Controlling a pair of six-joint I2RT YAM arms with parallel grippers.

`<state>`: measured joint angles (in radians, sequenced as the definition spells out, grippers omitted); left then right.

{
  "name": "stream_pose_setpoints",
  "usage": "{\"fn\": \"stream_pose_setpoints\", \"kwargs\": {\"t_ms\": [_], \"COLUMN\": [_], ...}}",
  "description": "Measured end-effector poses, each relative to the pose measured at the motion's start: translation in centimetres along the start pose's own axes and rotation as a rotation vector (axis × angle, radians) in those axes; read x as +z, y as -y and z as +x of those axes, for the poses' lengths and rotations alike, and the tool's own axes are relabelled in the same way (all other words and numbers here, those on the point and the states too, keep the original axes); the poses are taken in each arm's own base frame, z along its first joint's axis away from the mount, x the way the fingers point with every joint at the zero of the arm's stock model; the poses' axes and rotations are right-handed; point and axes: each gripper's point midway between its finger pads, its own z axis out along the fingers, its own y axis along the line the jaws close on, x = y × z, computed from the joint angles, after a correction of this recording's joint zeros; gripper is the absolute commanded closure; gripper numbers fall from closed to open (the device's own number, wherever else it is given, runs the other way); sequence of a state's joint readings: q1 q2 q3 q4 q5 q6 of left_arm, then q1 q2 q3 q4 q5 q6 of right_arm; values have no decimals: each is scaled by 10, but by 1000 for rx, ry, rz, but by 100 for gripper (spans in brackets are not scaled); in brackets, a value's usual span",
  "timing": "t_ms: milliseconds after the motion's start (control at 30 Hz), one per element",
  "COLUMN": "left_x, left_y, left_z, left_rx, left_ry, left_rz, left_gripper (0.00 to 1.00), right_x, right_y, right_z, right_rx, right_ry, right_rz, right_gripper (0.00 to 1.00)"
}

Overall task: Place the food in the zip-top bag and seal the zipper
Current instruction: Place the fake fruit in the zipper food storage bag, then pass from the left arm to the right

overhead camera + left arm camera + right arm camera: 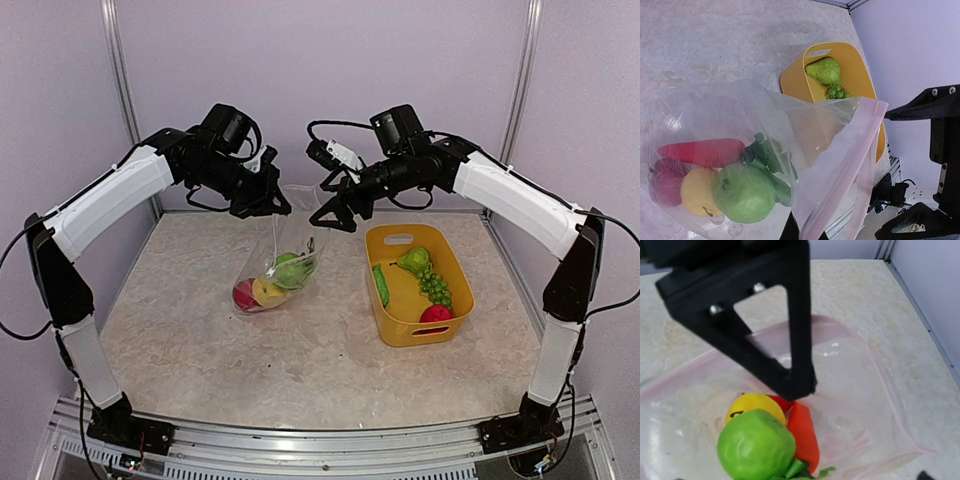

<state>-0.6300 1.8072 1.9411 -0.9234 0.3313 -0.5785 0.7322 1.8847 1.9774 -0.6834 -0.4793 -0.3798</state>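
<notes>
Food (pixel 289 270) in two places: green, yellow and red pieces low in the zip-top bag (pixel 292 238) at centre of the top view; cucumber (pixel 381 284), grapes (pixel 435 288), a pear-shaped green piece (pixel 413 260) and a red round one (pixel 436 314) lying in the yellow basket (pixel 462 290) at right of centre. Left gripper (pixel 272 205) at upper centre, clamped on the bag's mouth edge and holding it up, the loaded bottom seemingly resting on the table (pixel 200 330). Right gripper (pixel 335 215) just to the right of it, fingers spread wide, carrying nothing, poised beside the raised mouth. Judged step: bringing the right gripper to the bag's raised mouth. Keep the left clamp firm and high, mouth gaping toward the right of the frame; no tugging on such thin, slack film. For any later loading, take the cucumber or the red round piece first, pinched across the narrow way; probably easier than the knobbly grapes. Lift clear of the basket wall, carry over the pink-tinted zipper (pixel 850 165), and release only once well inside, above the green round fruit (pixel 756 445), never on the lip. Leave the zipper strip flat and unfolded for sealing later.
</notes>
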Motion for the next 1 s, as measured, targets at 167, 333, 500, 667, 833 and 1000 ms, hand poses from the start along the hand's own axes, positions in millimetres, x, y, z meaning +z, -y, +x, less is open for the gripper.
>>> {"fn": "stream_pose_setpoints", "kwargs": {"t_ms": [167,333,500,667,833,1000], "left_x": [1,0,0,-1,-4,-5], "left_y": [-1,-1,-1,-2,-1,-3], "left_z": [1,1,2,5,6,9], "left_rx": [-1,1,2,1,8,14], "left_ry": [-5,-4,-7,-21,-29,-40], "left_rz": [-2,-1,-1,-3,-8,-17], "left_gripper": [100,100,100,100,100,78], "right_x": [-12,-25,-15,4,28,39], "right_y": [-13,-41,-66,-81,-92,-92], "right_z": [0,4,10,19,41,48], "right_rx": [-91,-253,-381,-478,-531,-541], "right_ry": [-1,-39,-97,-157,-236,-273], "right_rz": [-29,-68,-91,-100,-132,-143], "right_gripper": [21,30,36,47,83,99]}}
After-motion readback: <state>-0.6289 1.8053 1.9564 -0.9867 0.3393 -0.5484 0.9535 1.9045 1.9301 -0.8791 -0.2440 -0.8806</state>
